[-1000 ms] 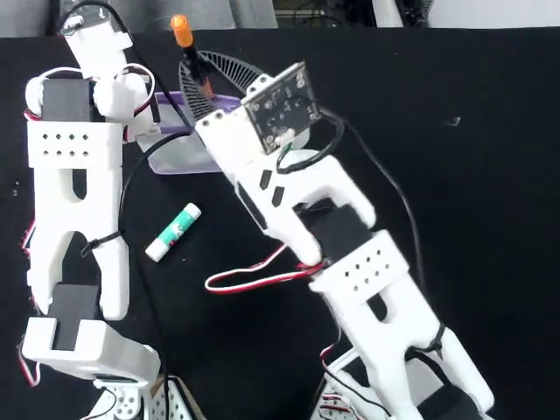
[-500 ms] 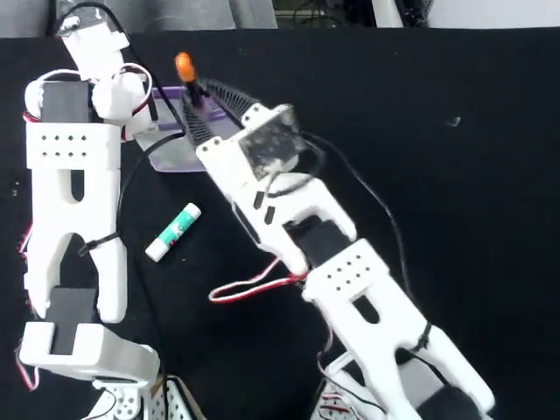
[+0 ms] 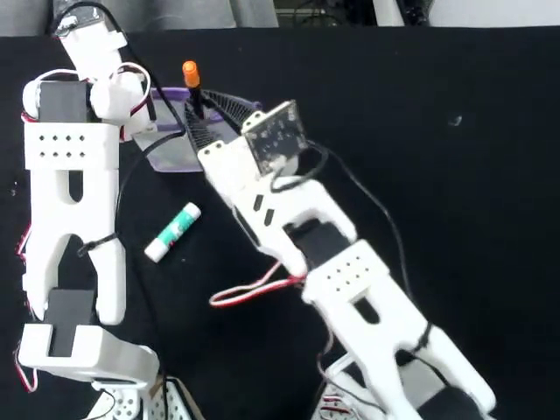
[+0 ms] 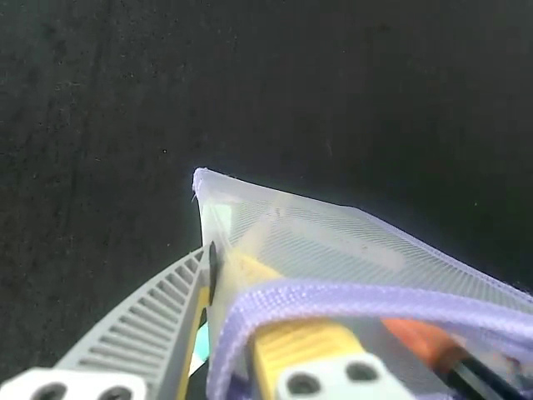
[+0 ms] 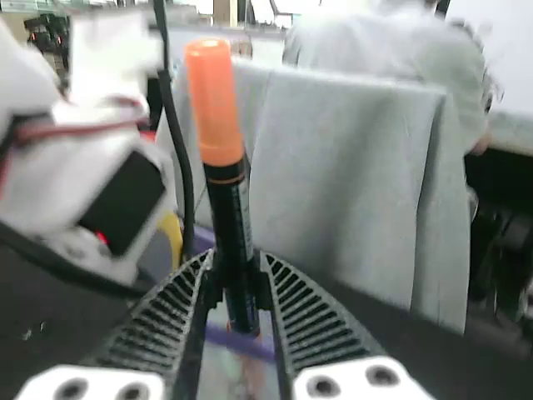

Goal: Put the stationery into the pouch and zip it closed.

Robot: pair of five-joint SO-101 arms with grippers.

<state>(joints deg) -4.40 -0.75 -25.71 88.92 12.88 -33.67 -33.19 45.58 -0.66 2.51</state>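
Over the mouth of the pouch (image 3: 171, 153), toward the far left of the table (image 3: 455, 175), the marker (image 3: 194, 92) has been brought down. A second ago its orange cap was held higher and the barrel was tilted, whereas now it is held nearly upright with its lower end at the purple-edged opening. Most of that descent was made in the first half of the second; since then the barrel has only been shifted slightly and straightened.

The marker is pinched by the right gripper (image 5: 236, 267) on the black barrel below the cap, with the two ribbed jaws pressed against it from either side. The pouch's rim is clamped by the left gripper (image 4: 208, 267), by which the opening is kept lifted; that arm has hardly been moved over the second.

In the left wrist view an orange and black shape is seen at the pouch's edge (probably the marker's lower end, though this cannot be settled). The insertion is judged to be under way but not finished, since most of the barrel stands above the rim.

The glue stick (image 3: 172, 232) is left lying on the table, well apart from the pouch and in the same place as before. A second item therefore remains to be packed, and the zip is not yet closed.
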